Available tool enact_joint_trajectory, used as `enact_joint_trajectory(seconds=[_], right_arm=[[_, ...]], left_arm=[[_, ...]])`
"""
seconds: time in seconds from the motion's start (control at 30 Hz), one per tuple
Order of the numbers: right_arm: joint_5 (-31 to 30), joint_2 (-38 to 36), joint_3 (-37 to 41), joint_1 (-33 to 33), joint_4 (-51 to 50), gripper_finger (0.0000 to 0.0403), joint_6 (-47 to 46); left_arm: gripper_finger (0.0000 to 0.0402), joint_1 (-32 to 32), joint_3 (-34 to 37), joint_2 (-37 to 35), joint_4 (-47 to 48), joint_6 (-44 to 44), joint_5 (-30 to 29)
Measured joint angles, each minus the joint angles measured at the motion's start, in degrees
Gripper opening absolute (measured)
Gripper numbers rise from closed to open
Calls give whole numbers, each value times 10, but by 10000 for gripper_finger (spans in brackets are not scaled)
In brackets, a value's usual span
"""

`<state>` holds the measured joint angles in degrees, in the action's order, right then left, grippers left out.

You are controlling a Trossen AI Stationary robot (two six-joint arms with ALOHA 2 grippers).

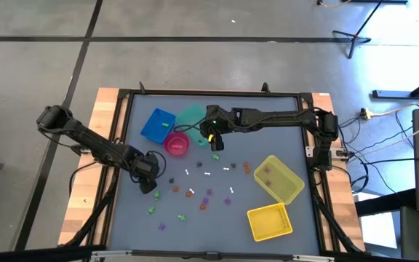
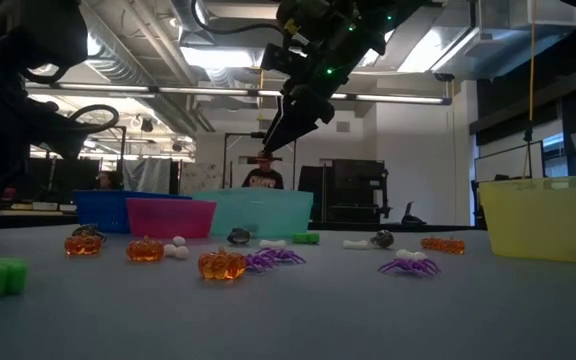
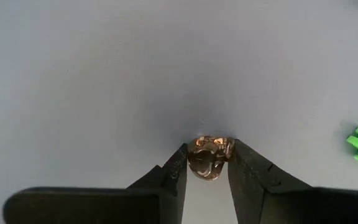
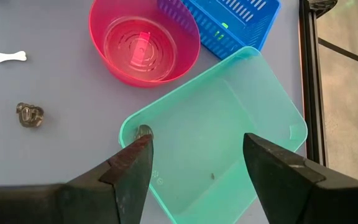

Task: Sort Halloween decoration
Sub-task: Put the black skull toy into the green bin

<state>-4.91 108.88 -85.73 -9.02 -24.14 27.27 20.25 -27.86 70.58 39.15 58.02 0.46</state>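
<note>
My left gripper [image 1: 149, 187] sits low at the worktop's [image 1: 217, 218] left edge, jaws narrowed around a dark grey trinket [image 3: 209, 157], seemingly light, rigid and slick, so I grip its broad sides. Other trinkets [image 1: 208, 196] lie scattered mid-worktop. My right gripper [image 4: 194, 171], jaws wide and empty, hovers over the teal bin [image 4: 229, 124], beside the pink [image 4: 143, 40] and blue [image 4: 229, 22] bins; nothing blocks either.

Your left gripper [image 1: 150, 183] is low at the table, fingers nearly closed; your right gripper [image 1: 215, 140] hangs raised, fingers wide apart.
</note>
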Motion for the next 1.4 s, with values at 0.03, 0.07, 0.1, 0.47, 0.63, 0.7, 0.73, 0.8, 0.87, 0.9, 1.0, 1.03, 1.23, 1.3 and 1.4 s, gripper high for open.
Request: enact_joint_trajectory(seconds=[0.03,0.07,0.1,0.47,0.63,0.7,0.73,0.8,0.87,0.9,1.0,1.03,1.23,1.3,1.4], right_arm=[[0,0,0,0,0,248,0],[0,0,0,0,0,248,0],[0,0,0,0,0,248,0],[0,0,0,0,-1,248,0],[-20,-8,0,0,-23,248,1],[-34,-18,0,0,-34,248,1],[-35,-25,0,0,-50,248,1],[-35,-39,0,0,-67,248,1],[-35,-55,0,0,-89,248,1],[-34,-63,0,0,-97,248,1],[-31,-84,0,0,-128,248,0],[-31,-88,0,0,-137,248,0],[-31,-106,0,0,-196,248,0],[-31,-106,0,0,-214,248,0],[-31,-106,0,0,-233,248,0]], left_arm=[[72,0,-5,1,-4,0,0],[72,0,-11,3,-4,0,-3],[72,0,-17,3,-7,0,-9],[71,-9,-60,1,-127,-36,-91],[71,-31,-60,0,-208,-57,-130],[71,-43,-60,0,-244,-76,-157],[71,-50,-60,0,-259,-88,-172],[71,-63,-60,0,-289,-116,-203],[71,-77,-60,0,-315,-151,-233],[71,-85,-60,0,-327,-170,-245],[71,-112,-60,0,-368,-225,-283],[71,-121,-60,0,-383,-242,-291],[71,-177,-60,0,-507,-356,-303],[71,-194,-60,0,-556,-385,-304],[71,-218,-61,4,-625,-424,-304]])
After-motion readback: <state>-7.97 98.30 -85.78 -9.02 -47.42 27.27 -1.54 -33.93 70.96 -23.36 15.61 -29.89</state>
